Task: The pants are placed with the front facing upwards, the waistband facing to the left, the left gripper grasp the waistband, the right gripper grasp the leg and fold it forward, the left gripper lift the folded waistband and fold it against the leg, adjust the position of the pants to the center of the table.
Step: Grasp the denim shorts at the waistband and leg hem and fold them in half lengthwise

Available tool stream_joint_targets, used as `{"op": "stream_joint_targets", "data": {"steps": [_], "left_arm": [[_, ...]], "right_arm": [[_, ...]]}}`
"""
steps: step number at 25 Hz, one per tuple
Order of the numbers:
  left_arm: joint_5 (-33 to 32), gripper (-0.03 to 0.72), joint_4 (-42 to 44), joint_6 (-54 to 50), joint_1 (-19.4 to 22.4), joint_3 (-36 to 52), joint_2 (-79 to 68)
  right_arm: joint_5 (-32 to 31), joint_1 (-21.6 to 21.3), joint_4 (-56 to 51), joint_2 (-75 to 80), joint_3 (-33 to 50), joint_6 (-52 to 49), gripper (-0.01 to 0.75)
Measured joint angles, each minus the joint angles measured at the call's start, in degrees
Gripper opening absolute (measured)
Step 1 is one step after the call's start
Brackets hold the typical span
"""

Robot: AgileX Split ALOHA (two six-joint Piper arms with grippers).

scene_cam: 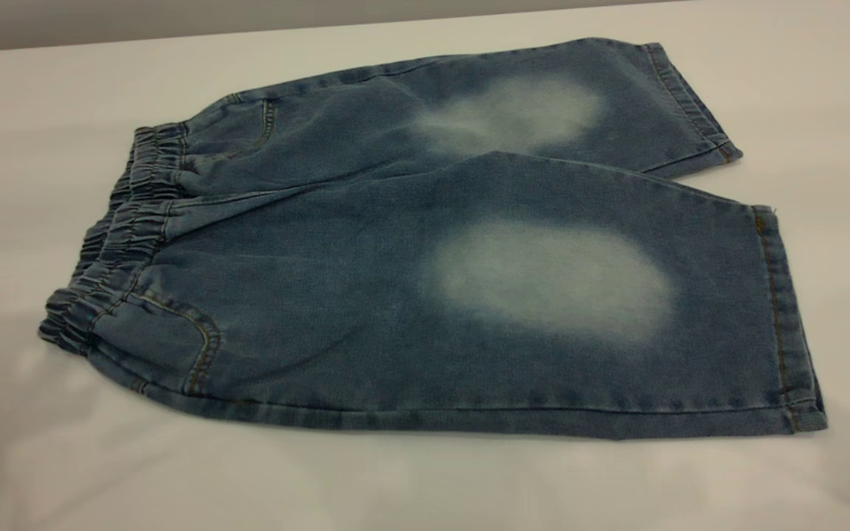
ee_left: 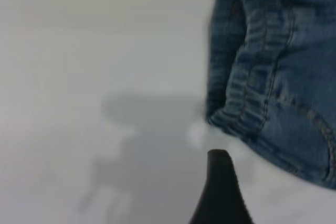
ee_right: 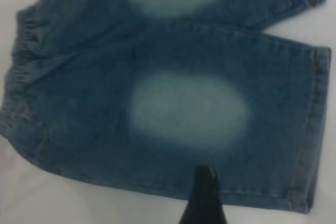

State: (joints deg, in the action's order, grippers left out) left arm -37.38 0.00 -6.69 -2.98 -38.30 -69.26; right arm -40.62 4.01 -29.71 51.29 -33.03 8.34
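Blue denim pants (pale faded oval patches, tan stitching) on white table.

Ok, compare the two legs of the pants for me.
The near leg lies on top at the crotch, overlapping the far leg. The near leg's pale knee patch is a full oval; the far leg's patch is partly covered. Both lie flat on the table, hems right, waistband left.

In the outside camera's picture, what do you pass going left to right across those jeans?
Bare table → ruched waistband → pocket stitching → pale faded knee patch → stitched leg hem → bare table again. No tool shows in this view.
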Motion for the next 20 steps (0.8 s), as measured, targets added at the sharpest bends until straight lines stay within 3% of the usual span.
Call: {"op": "stream_joint_targets", "data": {"steps": [12,20], "left_arm": [[7.79,0.466,-12.14,6.30,0.05,-0.17,-20.15],[8.25,0.466,-24.30,15.86,4.41,-0.98,-31.12]], "right_arm": [[5.12,0.00,-1.85,14.97,0.00,4.49,0.493],[6.27,0.00,-8.22,20.34,0.00,11.54,0.493]]}}
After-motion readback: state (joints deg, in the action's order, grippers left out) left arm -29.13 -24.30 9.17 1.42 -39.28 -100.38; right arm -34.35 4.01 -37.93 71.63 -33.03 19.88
